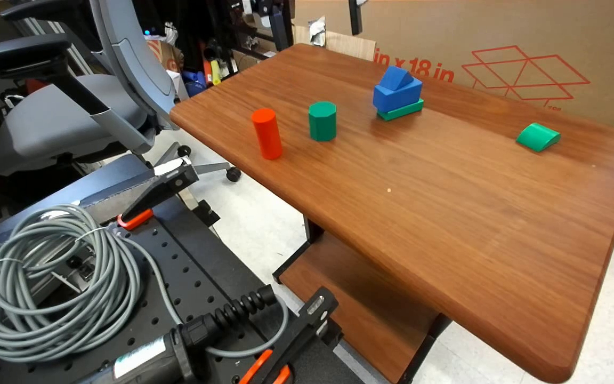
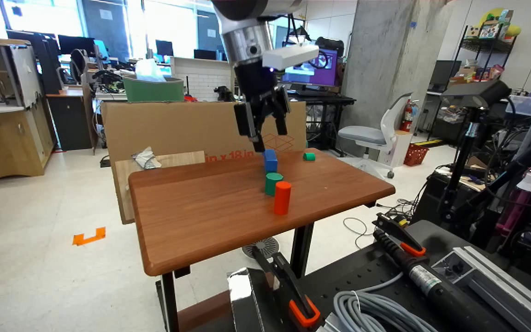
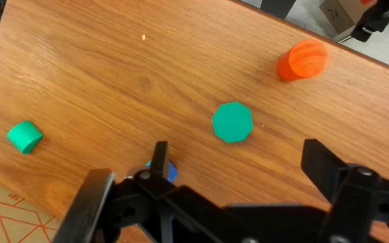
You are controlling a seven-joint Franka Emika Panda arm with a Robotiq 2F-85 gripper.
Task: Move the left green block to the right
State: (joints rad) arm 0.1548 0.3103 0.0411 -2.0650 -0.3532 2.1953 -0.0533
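Observation:
The left green block is a dark teal-green, eight-sided upright block standing on the table, seen in both exterior views [image 1: 322, 121] [image 2: 273, 184]. The wrist view shows its flat top [image 3: 232, 122]. My gripper [image 3: 237, 144] is open and empty, its two black fingers wide apart. In the wrist view the block lies just beyond the gap between the fingertips, not between them. In an exterior view the gripper [image 2: 270, 140] hangs well above the table, over the blue pile's side. Nothing touches the block.
A red-orange cylinder [image 1: 267, 134] stands beside the green block. Blue blocks on a green base [image 1: 396, 95] stand behind it, partly hidden by a finger in the wrist view [image 3: 172, 172]. A lighter rounded green block [image 1: 538, 137] lies near the table's [image 1: 477, 224] far end. Cardboard [image 1: 499, 32] borders the table.

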